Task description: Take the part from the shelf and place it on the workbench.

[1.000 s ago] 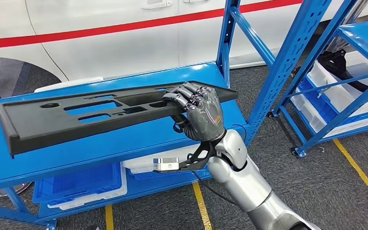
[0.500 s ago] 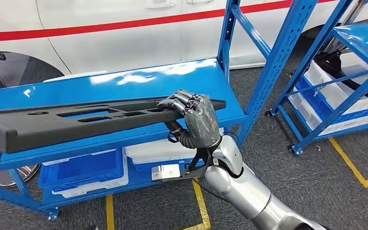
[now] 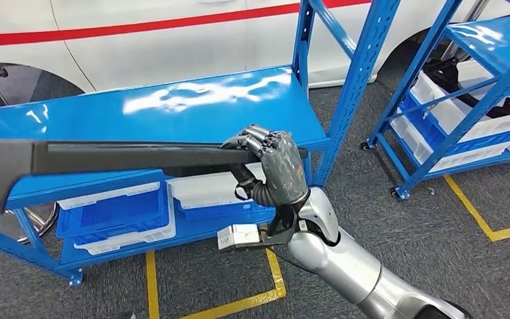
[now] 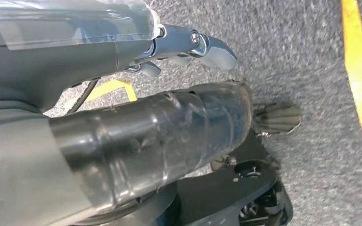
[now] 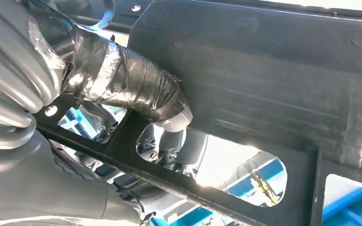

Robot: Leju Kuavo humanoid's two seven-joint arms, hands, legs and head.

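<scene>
Blue metal shelving (image 3: 172, 109) stood in front of a white car with a red stripe (image 3: 139, 40), on grey carpet marked with yellow tape. My right hand (image 3: 275, 166) gripped one end of the long black part (image 3: 119, 158), fingers (image 3: 252, 139) curled over its top edge and thumb (image 5: 141, 92) pressed underneath. It hung level, clear of the shelf, reaching out to my left. My left hand (image 4: 122, 141) pointed at the floor; its fingers lay open.

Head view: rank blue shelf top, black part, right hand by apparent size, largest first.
1. blue shelf top: widest, spans most of the rack.
2. black part: long but seen nearly edge-on, and nearer the camera, so its rank against the shelf is unsure.
3. right hand, gripping the part: clearly smallest.
</scene>
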